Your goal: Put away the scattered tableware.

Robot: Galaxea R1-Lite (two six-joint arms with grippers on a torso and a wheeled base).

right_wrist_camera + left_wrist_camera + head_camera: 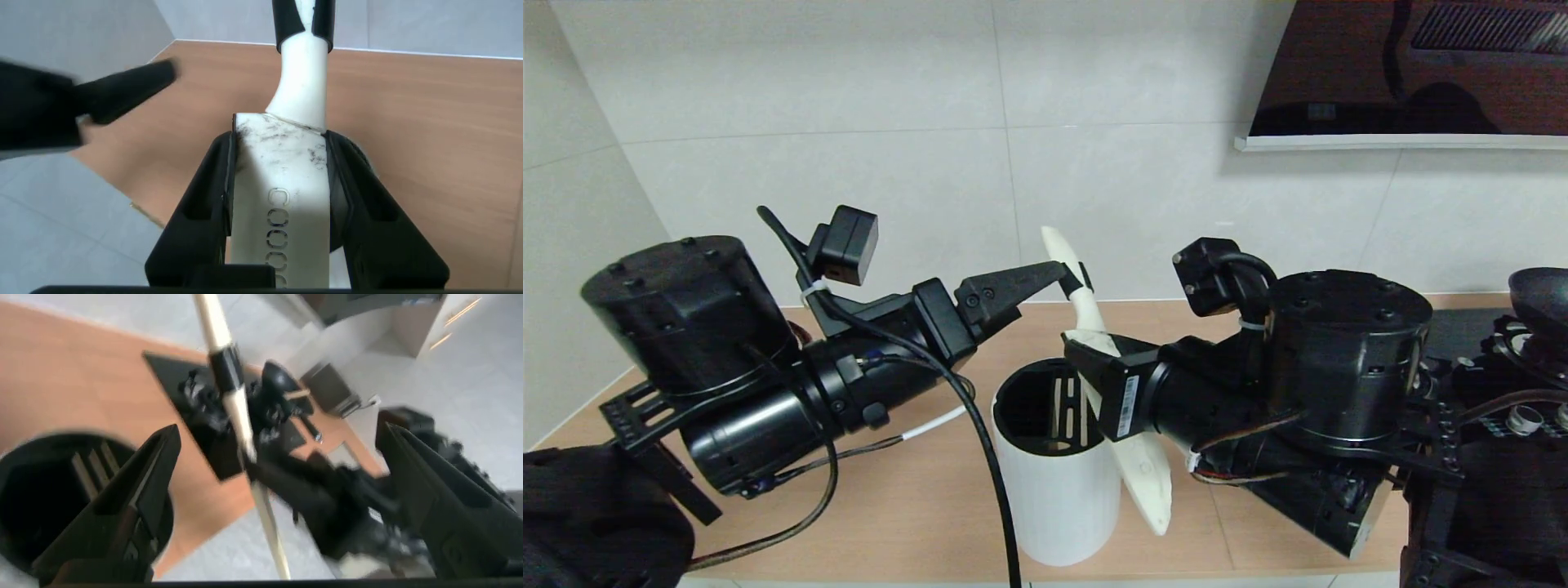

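Scuffed spatula [282, 175] between right jaws; left jaws apart

1. the spatula [1145, 482] is long and white, with a black band near the tip of its handle and dark scuffs on its middle. it is off the counter [890, 506], clamped at mid-length in the right gripper [1090, 359]. it tilts steeply, handle up and broad blade down.
2. the holder [1054, 498] is a white cylinder with a black slotted insert. it stands upright on the counter, just beside the spatula's blade.

Spatula [1145, 482] aslant across the holder's [1058, 498] mouth; counter [890, 506] beside it seemingly passable, wall [931, 163] behind.
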